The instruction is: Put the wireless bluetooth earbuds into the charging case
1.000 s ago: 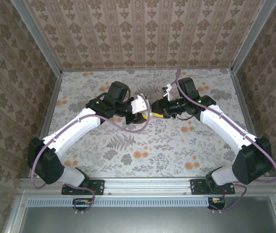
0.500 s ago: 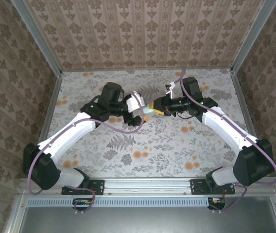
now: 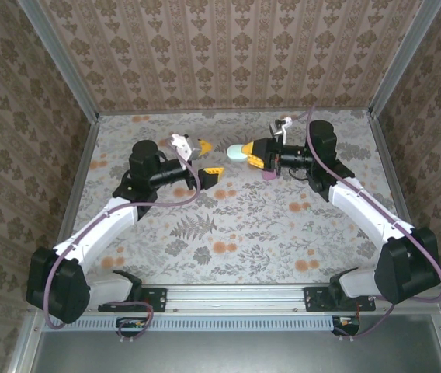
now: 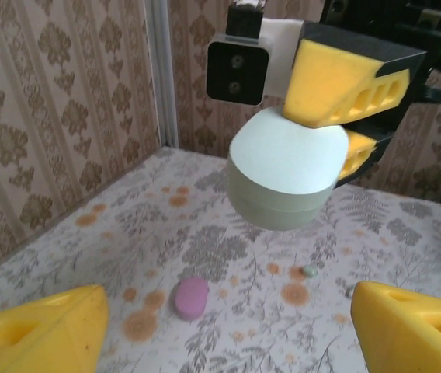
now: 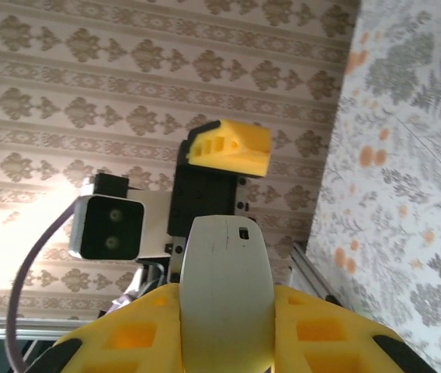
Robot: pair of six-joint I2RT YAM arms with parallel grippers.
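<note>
Right fingers (image 4: 337, 74) clamp mint case (image 4: 283, 175) — left fingers (image 4: 38, 334) spread

The left arm (image 3: 104, 221) and the right arm (image 3: 364, 208) have smooth white shells over their long links, chunky black housings at the joints, and black base plates (image 3: 139, 299). A thin purple cable (image 5: 28, 295) loops loosely along each arm. The left tool (image 3: 207, 159) and the right tool (image 3: 253, 154) have blocky yellow fingers (image 4: 38, 330) cut with slotted holes. Beside each tool sits a small dark-faced camera box (image 4: 236, 71) with two lenses, on a white mount.
</note>
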